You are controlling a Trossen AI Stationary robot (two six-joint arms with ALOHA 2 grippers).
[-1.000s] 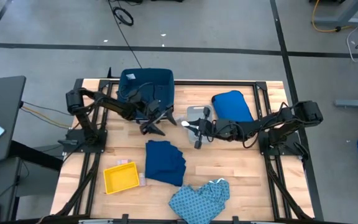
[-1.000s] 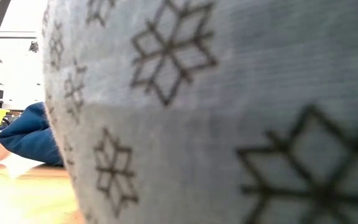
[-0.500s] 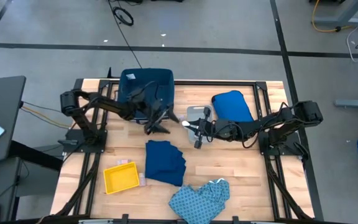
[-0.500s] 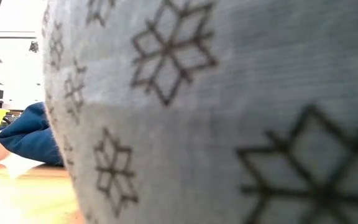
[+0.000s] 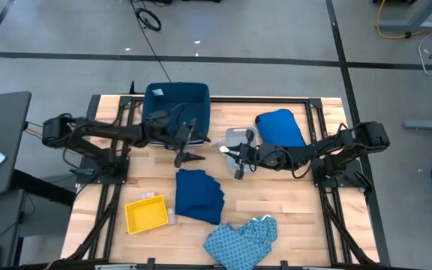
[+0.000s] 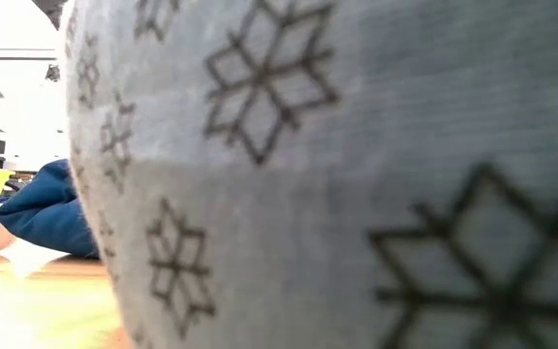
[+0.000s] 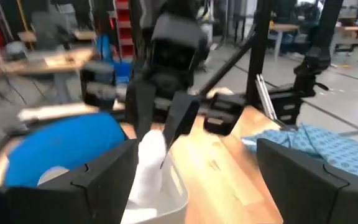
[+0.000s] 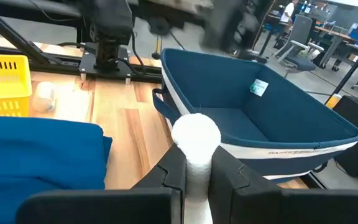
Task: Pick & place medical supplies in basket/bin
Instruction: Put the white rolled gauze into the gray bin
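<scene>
My right gripper (image 5: 233,156) is shut on a white roll (image 8: 196,135) beside the light grey tray (image 5: 238,136). My left gripper (image 5: 189,144) is open, in the air by the near right corner of the navy bin (image 5: 175,103), its fingers (image 7: 104,180) spread wide and facing the right gripper. The navy garment (image 5: 199,195) lies folded mid-table. The light blue patterned garment (image 5: 242,240) lies at the near edge. The yellow tray (image 5: 146,214) has small white packets (image 5: 171,217) beside it. My right gripper pinches the white roll between its two fingers (image 7: 180,115). The fingers come in nearly level from the table's right. The roll sticks out nearly level from them toward the navy bin; I cannot tell whether its free end touches the grey tray (image 7: 166,208).
A royal-blue puffy bundle (image 5: 280,127) lies at the far right, beside the grey tray. The patterned cloth (image 6: 356,174) fills nearly the whole low view. Bare wood shows between the navy garment and the right arm's base.
My left arm's rear joints have swung out toward the table's left edge and the arm has stretched out flatter, while its open gripper stays near the bin's near right corner. My right arm and the roll have kept still.
</scene>
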